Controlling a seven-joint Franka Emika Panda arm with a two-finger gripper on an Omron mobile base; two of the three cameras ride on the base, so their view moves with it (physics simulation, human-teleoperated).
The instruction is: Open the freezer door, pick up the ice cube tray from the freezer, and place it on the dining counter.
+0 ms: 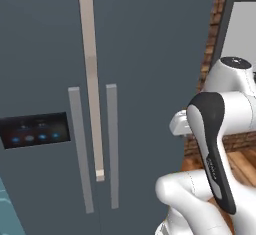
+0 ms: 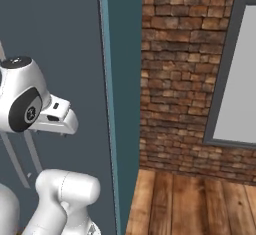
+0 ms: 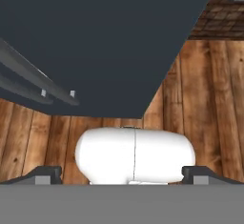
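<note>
Reaching with the open gripper (image 3: 122,174), you should aim at the freezer door (image 1: 40,54) bar handle (image 1: 81,149), beside the panel.

Freezer door (image 1: 45,79) left of plain door (image 1: 150,79); brick wall (image 2: 180,79) right of freezer (image 2: 50,29), behind wood floor (image 2: 190,204).

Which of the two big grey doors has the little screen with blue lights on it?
The left-hand one, the freezer door. Its black control panel glows with blue dots beside the bar handle; the plain door on the right has none.
</note>
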